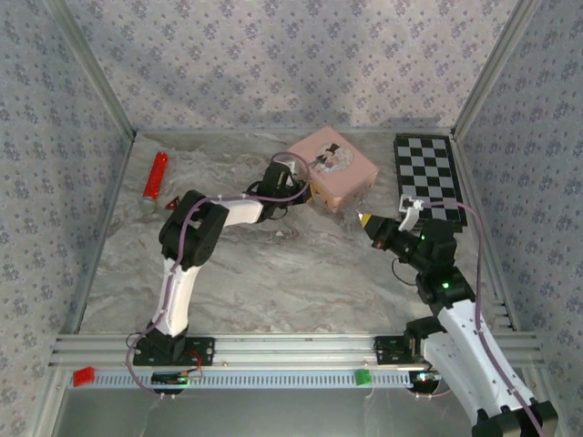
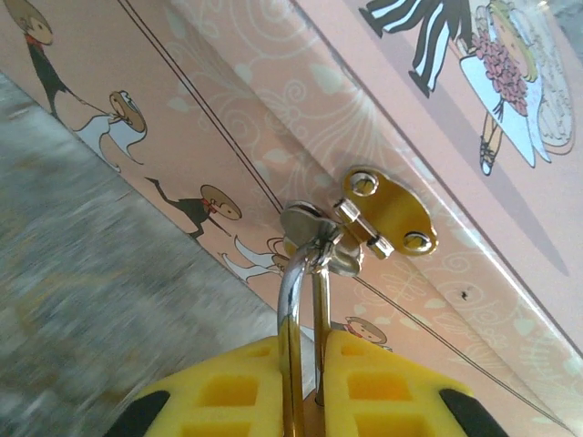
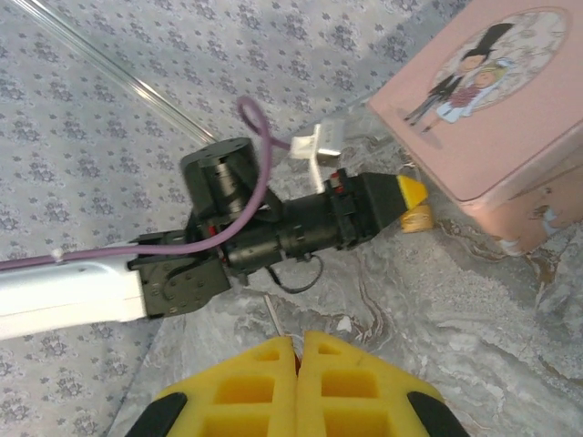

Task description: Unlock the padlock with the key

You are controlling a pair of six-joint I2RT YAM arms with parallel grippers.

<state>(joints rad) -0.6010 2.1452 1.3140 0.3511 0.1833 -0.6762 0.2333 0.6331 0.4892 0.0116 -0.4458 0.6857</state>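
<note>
The pink box lies at the back of the table. Its gold hasp carries the padlock's silver shackle. My left gripper is shut on the padlock, and a strip of its brass body shows between the yellow fingers. From the right wrist, that gripper reaches the box's front with the brass padlock just below its tip. My right gripper is shut on the key, a thin metal sliver poking out of the pads. It hovers right of the box's front, apart from the lock.
A red-handled tool lies at the back left. A checkerboard lies flat at the back right. Patterned walls close in the sides and back. The left arm stretches across the middle of the marble tabletop.
</note>
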